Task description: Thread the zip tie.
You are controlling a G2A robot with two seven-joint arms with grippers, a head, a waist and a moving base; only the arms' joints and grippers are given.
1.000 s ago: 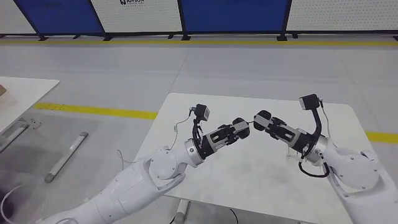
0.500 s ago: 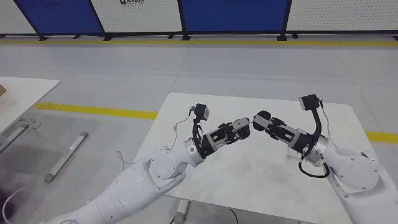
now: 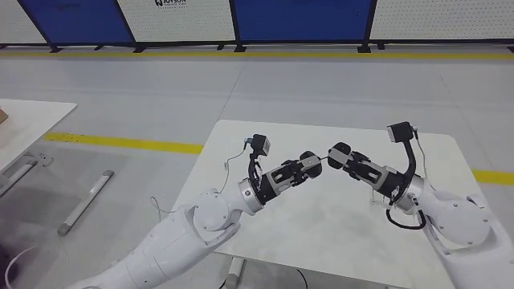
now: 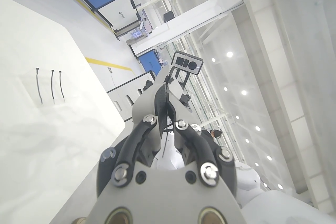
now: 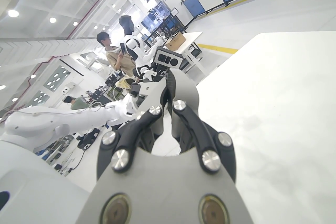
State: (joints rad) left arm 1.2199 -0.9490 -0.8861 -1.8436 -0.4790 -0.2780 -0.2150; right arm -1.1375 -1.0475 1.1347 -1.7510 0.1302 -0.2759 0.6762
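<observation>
Over the last second hardly anything has shifted: the left gripper (image 3: 317, 162) and the right gripper (image 3: 331, 155), at its 2 o'clock, both stay pinched on the zip tie (image 3: 324, 157) between them, so threading looks stalled mid-alignment.

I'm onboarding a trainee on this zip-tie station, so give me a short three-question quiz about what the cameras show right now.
1. How many spare zip ties lie on the table?
2. True or false: the left claw and right claw sit at opposite table edges.
3. The claws' fingers are: A wide open; B shut; C one open, one shut.
Key: 1 three, side by side; 2 false, they meet tip to tip above the table; 3 B, with a zip tie between them.
</observation>
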